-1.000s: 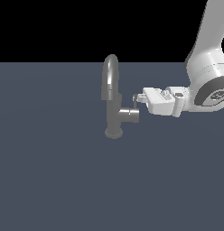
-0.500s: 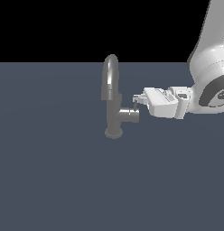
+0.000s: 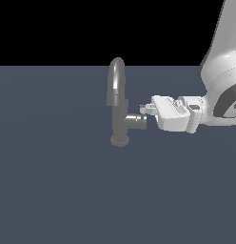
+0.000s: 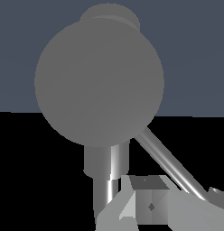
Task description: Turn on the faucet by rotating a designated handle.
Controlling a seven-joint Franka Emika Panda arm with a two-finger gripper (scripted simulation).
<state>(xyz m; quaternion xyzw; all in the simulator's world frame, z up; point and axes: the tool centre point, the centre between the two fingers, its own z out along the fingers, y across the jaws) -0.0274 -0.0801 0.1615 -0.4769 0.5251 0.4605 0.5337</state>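
- Now, for the handle point(image 3: 136, 121): a short grey stub projecting sideways from the faucet point(image 3: 118, 102) body, just under and in front of the jaw tips, its end face turned towards them.
- Seen end-on from the wrist view as a large round disc point(image 4: 99, 81), with the thin lever rod point(image 4: 170, 167) slanting away from its rim towards the jaws.
- Sign of rotation since a second ago: same stub, lever rod lower, so partly turned.
- Faucet itself upright on its round flared base, with the arched spout rising above the level of the jaws, on the far side of the handle from them.
- Gripper point(image 3: 144, 109) lying horizontally, tips pointed at the faucet body, a shade closer to it and a shade lower than a second ago.
- A small shift only, hardly visible from half a second back.
- Tips very near the outer end of the stub, perhaps brushing its top edge; contact impossible to confirm from either view.
- Opening of the jaws not readable: too small in the exterior view, and only one grey finger block point(image 4: 150, 205) in the wrist view.
- Nothing visibly held.
- Judged as the turning itself, already under way.
- Probably calls next for pushing the lever rod further round the stub's axis.
- Risk: sliding off so thin a rod.
- Beyond, the white arm point(image 3: 220, 71) behind the jaws, above a plain dark blue-grey floor point(image 3: 53, 190).
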